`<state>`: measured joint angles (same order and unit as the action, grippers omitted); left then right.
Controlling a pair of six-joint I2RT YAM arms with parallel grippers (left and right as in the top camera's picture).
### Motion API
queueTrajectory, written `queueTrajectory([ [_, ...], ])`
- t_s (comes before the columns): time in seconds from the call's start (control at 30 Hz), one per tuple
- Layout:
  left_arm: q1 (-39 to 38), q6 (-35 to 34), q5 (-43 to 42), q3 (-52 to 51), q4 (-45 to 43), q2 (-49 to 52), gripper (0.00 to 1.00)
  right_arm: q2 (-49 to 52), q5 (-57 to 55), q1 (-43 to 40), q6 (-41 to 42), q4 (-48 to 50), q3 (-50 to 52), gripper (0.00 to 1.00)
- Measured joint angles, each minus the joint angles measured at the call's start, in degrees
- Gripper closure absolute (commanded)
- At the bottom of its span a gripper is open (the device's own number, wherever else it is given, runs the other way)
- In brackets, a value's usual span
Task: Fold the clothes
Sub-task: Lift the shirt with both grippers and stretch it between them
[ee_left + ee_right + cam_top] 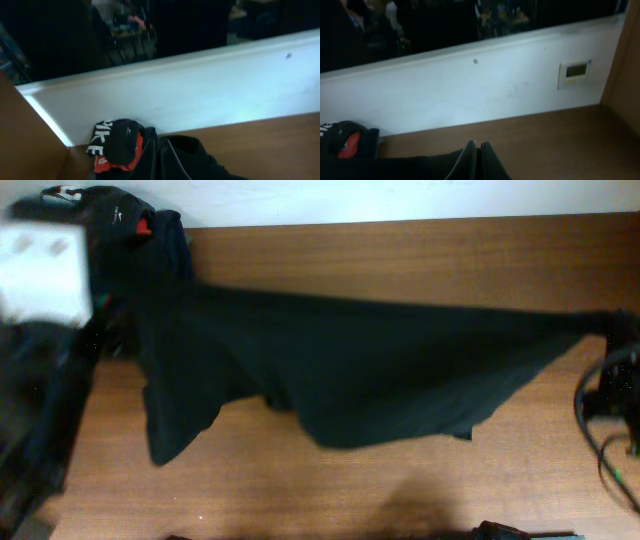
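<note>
The overhead view looks straight down on the table [400,480]; both wrist views sit high, facing the white wall [200,90] (all three catch the garment heap [117,145]).

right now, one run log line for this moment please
plain black short-sleeved t-shirt: stretched over brown wooden table | left gripper: shut on one end | right gripper: shut on other end | fold: not yet done

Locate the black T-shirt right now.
Overhead view: the black T-shirt spans the table side to side, left end beside the clothes pile at the far-left corner, right end pinched in the right pincer.
</note>
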<state>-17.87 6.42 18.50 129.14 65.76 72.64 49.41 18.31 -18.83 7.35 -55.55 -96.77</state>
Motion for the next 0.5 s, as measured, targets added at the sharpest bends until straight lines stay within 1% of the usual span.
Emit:
queueTrajectory([
  [0.13,0.0,-0.2,-0.1,0.2,0.9,-4.8,1.0,-4.6,-0.4,0.0,0.2,-1.9,-0.3,0.96],
  [0.27,0.0,-0.4,-1.0,0.9,1.1,-7.0,1.0,-6.0,-1.3,0.0,0.2,-3.7,-0.7,0.96],
  [0.37,0.0,-0.5,-1.6,1.0,1.2,-6.9,1.0,-5.7,-2.4,0.0,0.2,-5.1,-0.7,0.96],
  [0.5,0.0,-0.5,-2.0,0.7,2.4,-4.1,1.0,-4.2,-3.3,-0.1,0.2,-6.1,-0.7,0.96],
])
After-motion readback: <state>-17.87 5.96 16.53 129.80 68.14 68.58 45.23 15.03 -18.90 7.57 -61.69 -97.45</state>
